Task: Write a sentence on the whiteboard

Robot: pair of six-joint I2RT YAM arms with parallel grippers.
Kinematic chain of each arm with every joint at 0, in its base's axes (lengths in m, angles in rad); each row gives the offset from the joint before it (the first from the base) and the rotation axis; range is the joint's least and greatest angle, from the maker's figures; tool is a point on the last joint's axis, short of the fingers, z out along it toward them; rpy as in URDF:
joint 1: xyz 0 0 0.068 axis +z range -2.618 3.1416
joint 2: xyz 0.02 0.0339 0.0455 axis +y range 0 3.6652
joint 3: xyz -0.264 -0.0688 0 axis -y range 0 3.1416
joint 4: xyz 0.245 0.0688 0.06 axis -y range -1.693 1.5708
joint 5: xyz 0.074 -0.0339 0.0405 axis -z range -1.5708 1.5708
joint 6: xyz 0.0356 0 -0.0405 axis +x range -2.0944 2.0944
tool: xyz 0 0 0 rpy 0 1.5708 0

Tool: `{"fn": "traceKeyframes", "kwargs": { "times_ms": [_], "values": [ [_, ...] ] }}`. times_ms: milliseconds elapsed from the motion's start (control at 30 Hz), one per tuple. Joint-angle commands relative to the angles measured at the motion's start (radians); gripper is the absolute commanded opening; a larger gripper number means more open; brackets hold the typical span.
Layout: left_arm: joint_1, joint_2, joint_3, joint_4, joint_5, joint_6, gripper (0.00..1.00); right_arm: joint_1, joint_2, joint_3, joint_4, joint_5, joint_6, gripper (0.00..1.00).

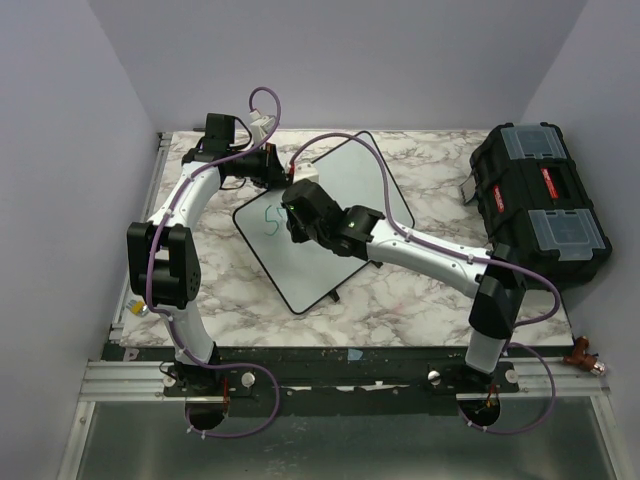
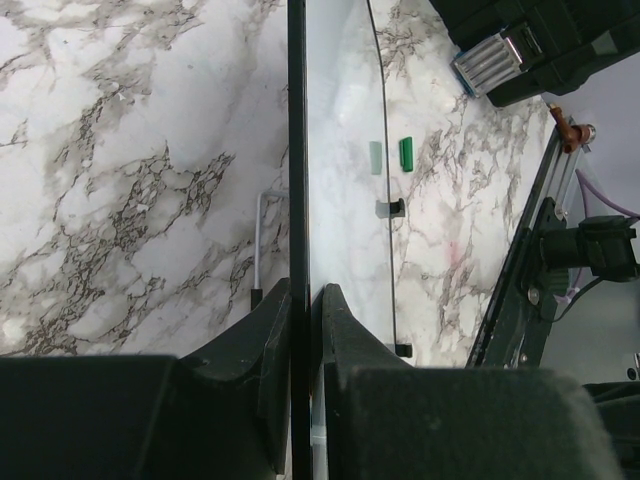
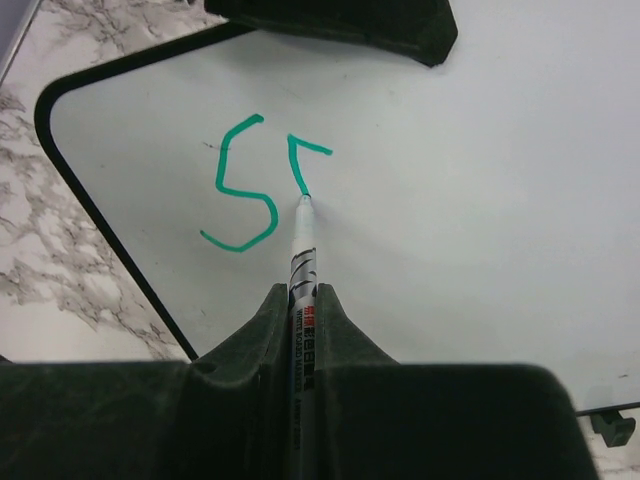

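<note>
While the left hand (image 2: 305, 310) pinches the thin black frame of the whiteboard (image 1: 342, 182), its fingers closed tight on that edge, the right hand (image 3: 302, 300) is shut around one green marker (image 3: 302, 262) whose tip touches the white surface. One board lies in the middle of the marble desk (image 1: 230, 290), its long axis running from near left to far right in the top view. The right arm stretches across its near-right part and hides that corner from above. Of the sentence (image 3: 246, 192) two marks show: a finished green S and an unfinished stroke beside it, close to a rounded corner. The marker points away from the right wrist, toward the left hand. One black toolbox (image 1: 540, 205) sits well apart at the desk's right side. One green cap (image 2: 406, 153) lies on the marble just beside the board's edge.
</note>
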Motion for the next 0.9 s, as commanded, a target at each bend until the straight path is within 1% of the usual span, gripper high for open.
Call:
{"fn": "traceKeyframes", "kwargs": {
  "times_ms": [0,167,400,667,867],
  "values": [
    [-0.011,-0.008,0.012,0.024,0.014,0.083,0.0,0.0,-0.031,-0.066,-0.025,-0.045,0.038,0.01],
    [-0.011,-0.004,0.015,0.022,0.015,0.081,0.0,0.0,-0.05,-0.095,-0.013,-0.051,0.054,0.01],
    [-0.011,-0.004,0.017,0.015,0.012,0.084,0.0,0.0,-0.047,-0.06,-0.003,-0.043,0.057,0.01],
    [-0.011,-0.002,0.021,0.011,0.015,0.086,0.0,0.0,-0.078,-0.021,0.032,0.024,0.042,0.0],
    [-0.01,-0.001,0.022,0.006,0.016,0.089,0.0,-0.001,-0.044,0.031,0.032,0.057,0.032,0.01]
  ]
}}
